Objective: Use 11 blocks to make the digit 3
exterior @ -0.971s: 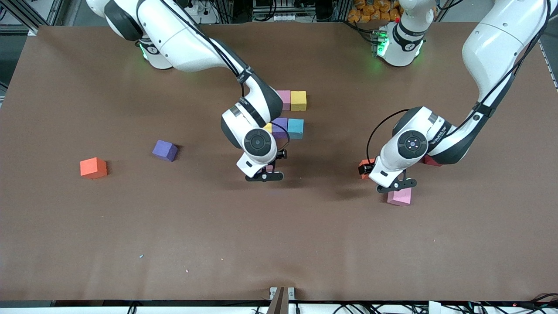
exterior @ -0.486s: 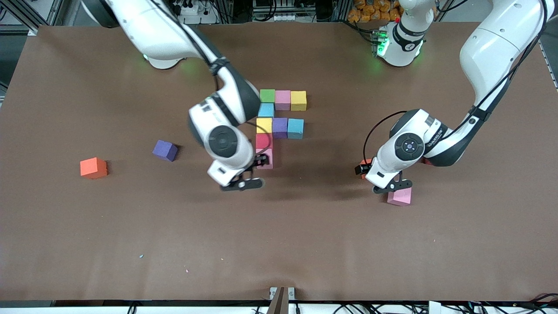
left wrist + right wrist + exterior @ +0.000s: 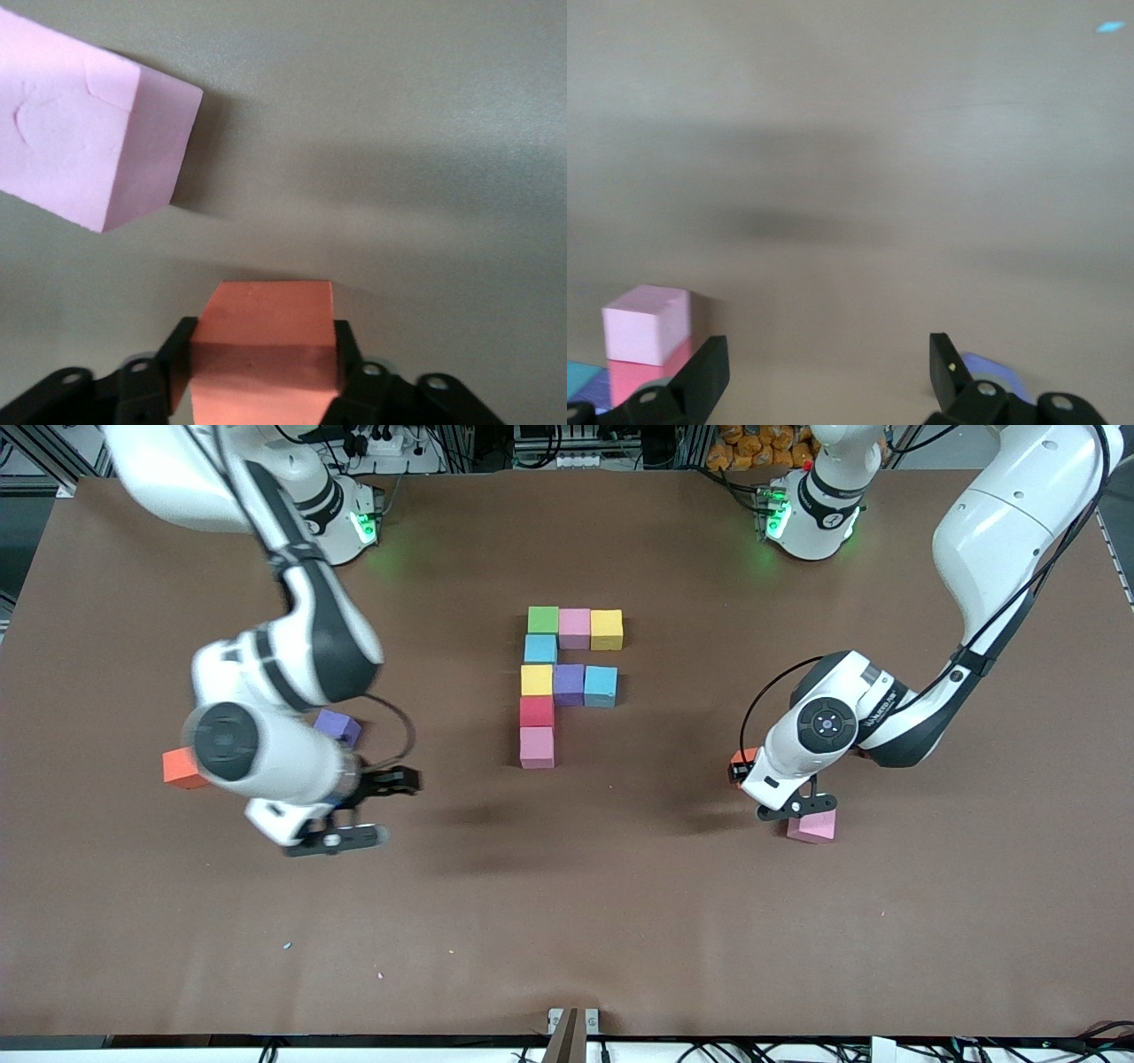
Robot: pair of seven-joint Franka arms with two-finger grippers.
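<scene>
nine blocks already touch at mid-table in the digit 3 (image 3: 568, 682): three across the top bar, three across the middle, and a column running down through red to the pink end block (image 3: 537, 746). i judge only the bottom bar is missing, two cells at three o'clock of that pink end block in the front view.

the left gripper (image 3: 791, 808) hangs low at about four o'clock from the figure, closing on an orange block (image 3: 264, 341). to seat it well, lift clear, square its faces to the row, and lower it flush against the pink end block without nudging the column. a loose pink block (image 3: 812, 825) lies just beside those fingers and could be clipped on the way up. a red block (image 3: 858, 755) peeks from under that arm.

the right gripper (image 3: 332, 837) hangs over bare table at eight o'clock from the figure, its fingers spread wide and empty. a loose purple block (image 3: 337, 726) and a loose orange block (image 3: 182, 769) sit near it, at nine o'clock from the figure. nothing lies in the two open cells.
</scene>
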